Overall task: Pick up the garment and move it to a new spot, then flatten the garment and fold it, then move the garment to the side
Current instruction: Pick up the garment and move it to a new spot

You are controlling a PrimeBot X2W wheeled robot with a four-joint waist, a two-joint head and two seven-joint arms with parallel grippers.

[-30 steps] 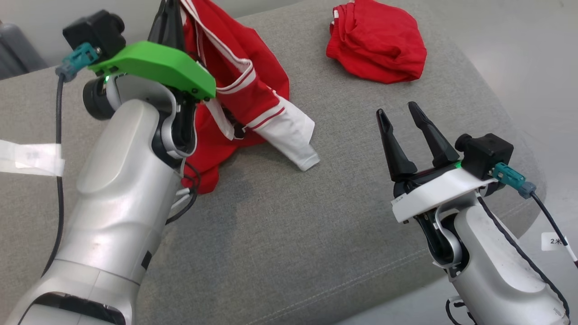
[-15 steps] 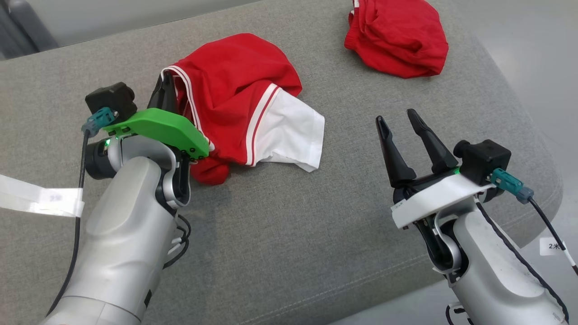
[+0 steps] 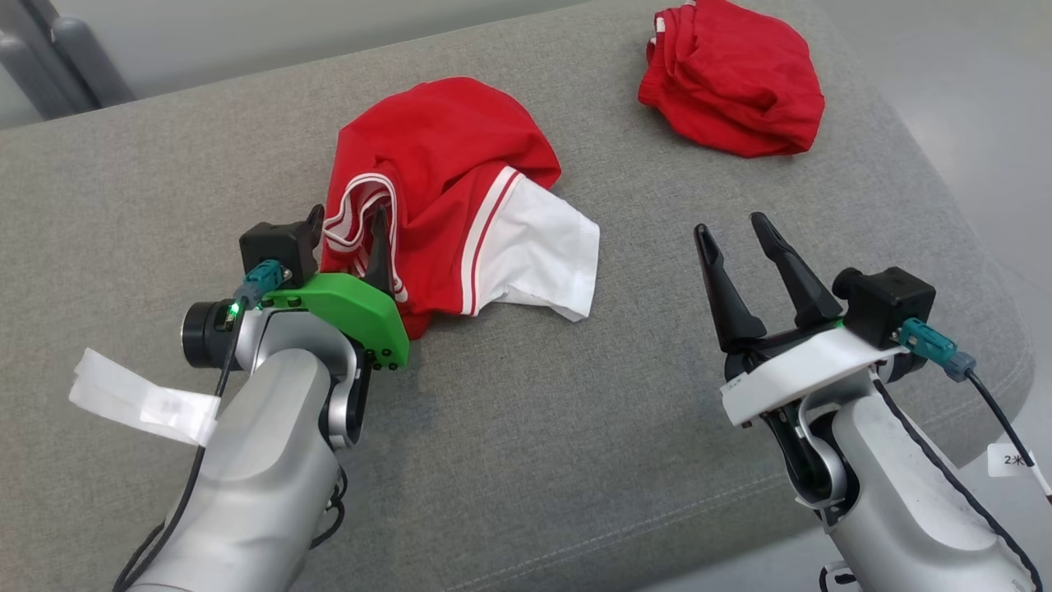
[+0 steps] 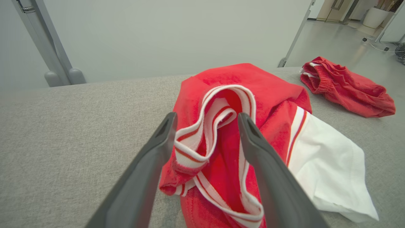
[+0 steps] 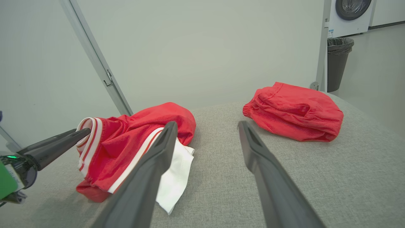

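now the garment (image 3: 444,164) lies in a rumpled red heap on the grey cushion (image 3: 526,460), left of centre, with one white sleeve (image 3: 546,255) spilling toward my right. i judge it sits there because this is its new spot, where flattening can begin. my left claw (image 3: 348,215) is low at the heap's near edge, jaws spread wide, gripping nothing. in the left wrist view the striped collar (image 4: 221,95) loops up between the two fingers, unpinched, and i cannot tell whether they brush the cloth. my right claw (image 3: 728,224) hovers well apart to the right, also wide open and empty, likely placed to help spread the fabric. a second red bundle (image 3: 731,78) lies at the far right of the cushion, well apart.
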